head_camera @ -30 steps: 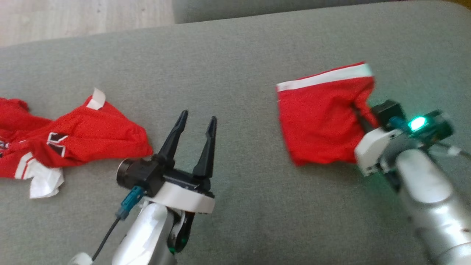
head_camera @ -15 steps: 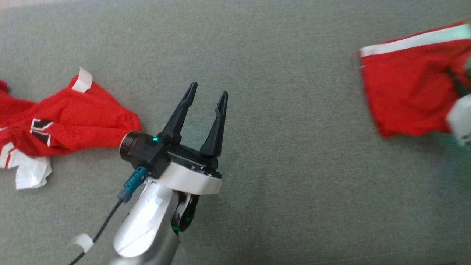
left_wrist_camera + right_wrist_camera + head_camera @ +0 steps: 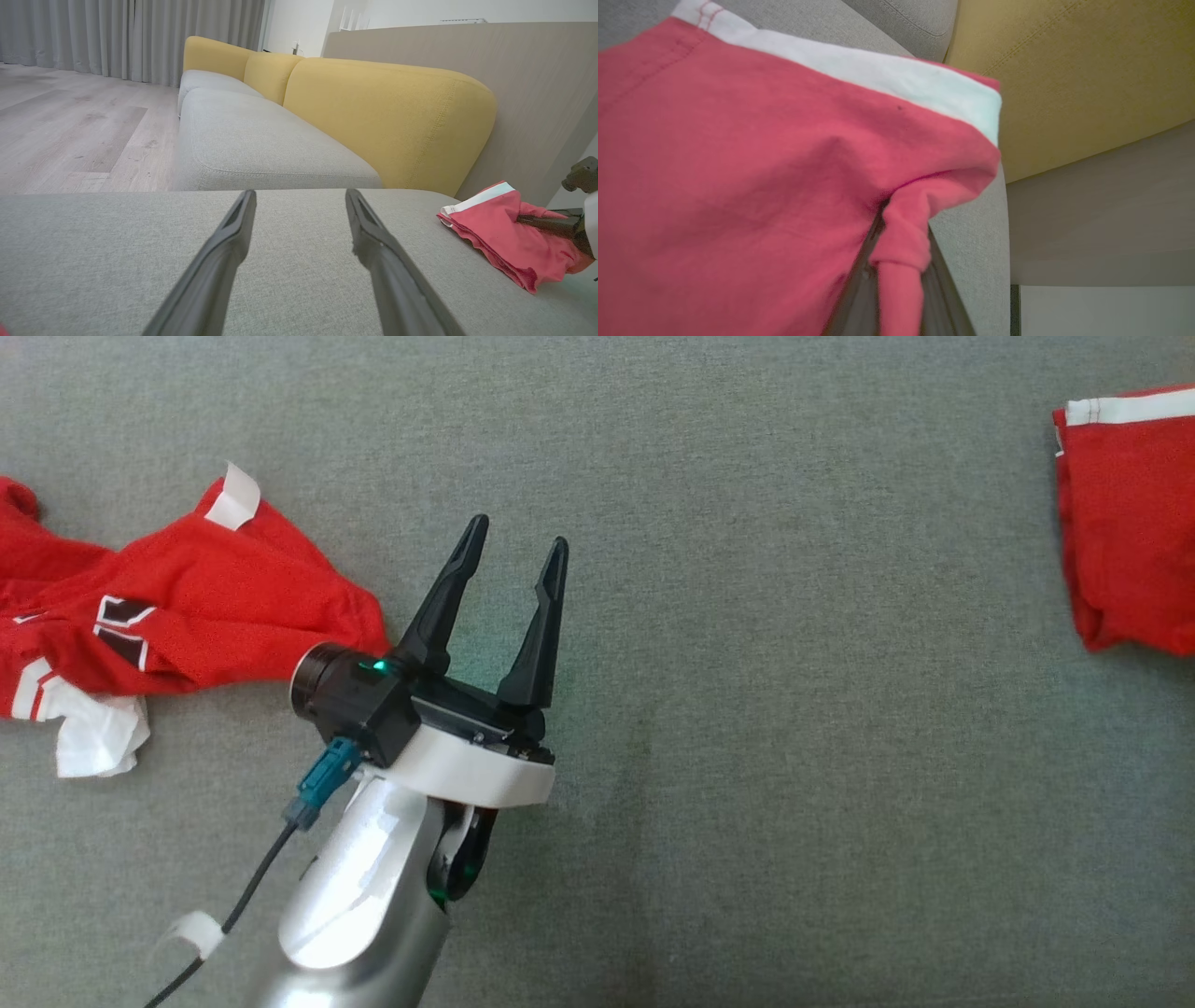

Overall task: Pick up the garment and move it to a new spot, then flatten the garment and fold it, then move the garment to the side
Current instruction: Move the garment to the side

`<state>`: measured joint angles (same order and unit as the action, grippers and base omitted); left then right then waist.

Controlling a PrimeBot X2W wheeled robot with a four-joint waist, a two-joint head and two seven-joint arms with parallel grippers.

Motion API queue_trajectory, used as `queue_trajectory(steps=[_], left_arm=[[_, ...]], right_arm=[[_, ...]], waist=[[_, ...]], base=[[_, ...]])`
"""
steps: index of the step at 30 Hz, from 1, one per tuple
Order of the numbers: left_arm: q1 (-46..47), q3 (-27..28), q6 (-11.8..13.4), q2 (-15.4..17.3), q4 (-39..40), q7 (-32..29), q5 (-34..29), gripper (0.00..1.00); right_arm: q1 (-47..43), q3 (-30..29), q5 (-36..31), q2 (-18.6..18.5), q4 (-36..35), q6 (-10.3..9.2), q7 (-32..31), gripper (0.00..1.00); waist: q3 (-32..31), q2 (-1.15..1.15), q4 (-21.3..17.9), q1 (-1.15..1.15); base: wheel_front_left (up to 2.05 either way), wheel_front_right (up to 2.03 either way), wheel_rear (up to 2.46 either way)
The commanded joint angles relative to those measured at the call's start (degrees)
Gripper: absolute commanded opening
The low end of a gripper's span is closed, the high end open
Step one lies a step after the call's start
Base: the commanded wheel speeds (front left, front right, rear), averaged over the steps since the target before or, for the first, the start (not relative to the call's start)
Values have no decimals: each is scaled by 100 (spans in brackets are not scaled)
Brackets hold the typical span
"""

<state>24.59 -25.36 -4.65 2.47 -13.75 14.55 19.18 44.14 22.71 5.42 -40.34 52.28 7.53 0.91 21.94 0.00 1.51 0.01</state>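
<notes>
The garment (image 3: pixel 1130 523) is a folded red piece with a white band, lying on the grey cushion at the far right edge of the head view. In the right wrist view my right gripper (image 3: pixel 903 219) is shut on a bunched fold of the garment (image 3: pixel 738 186), red cloth pinched between its dark fingers (image 3: pixel 859 289). The left wrist view shows the garment (image 3: pixel 495 228) at the right, with dark fingers reaching into it from the right. My left gripper (image 3: pixel 518 530) hovers open and empty over bare cushion in the middle, also seen as the left gripper (image 3: pixel 301 193).
A second, crumpled red jersey (image 3: pixel 187 607) with white trim lies at the left, just beside my left wrist. The grey cushion (image 3: pixel 794 756) stretches between the two. Yellow backrests (image 3: pixel 387 121) and a wooden floor (image 3: pixel 70 130) lie beyond the cushion's edge.
The right gripper has carried the folded garment well to the right, away from the crumpled jersey. The head camera has tilted down, so the cushion's far edge has left the picture.
</notes>
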Motion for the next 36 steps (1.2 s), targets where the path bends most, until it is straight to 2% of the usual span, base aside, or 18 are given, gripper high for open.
queue_trajectory(steps=[1,5,6,7,8,16,23,31,36], left_arm=[[167,202,-29,41,178,45,-6,100],[177,221,-35,41,159,45,1,100],[176,228,-36,41,149,45,4,100],[173,236,-36,41,137,45,6,100],[166,245,-36,41,127,45,6,100],[28,397,-11,41,102,45,1,100],[-351,810,33,41,115,45,-80,100],[-796,1255,54,41,171,45,-157,100],[-1143,1477,31,41,205,45,-220,100]], right_arm=[[24,-23,-80,-198,-83,-4,19,0],[28,-181,-175,-134,-21,-4,42,0],[28,-232,-189,-111,1,-4,53,26],[32,-286,-206,-85,17,-4,66,73],[33,-346,-214,-52,34,-4,75,100],[56,-689,-289,292,10,-4,300,100],[1,-772,15,1083,-442,-4,659,100],[-304,-977,494,1671,-1248,-4,929,100],[-779,-1288,830,2342,-1922,-4,944,100]], waist=[[1,0,7,-1],[-25,0,10,-1],[-45,0,6,-1],[-70,0,0,-1],[-100,0,-8,-1],[-524,0,-106,-1],[-1203,0,-215,-1],[-1685,0,-216,-1],[-1924,0,-213,-1]], base=[[0,0,0],[0,0,0],[0,0,0],[0,0,0],[0,0,0],[0,0,0],[0,0,0],[0,0,0],[0,0,0]])
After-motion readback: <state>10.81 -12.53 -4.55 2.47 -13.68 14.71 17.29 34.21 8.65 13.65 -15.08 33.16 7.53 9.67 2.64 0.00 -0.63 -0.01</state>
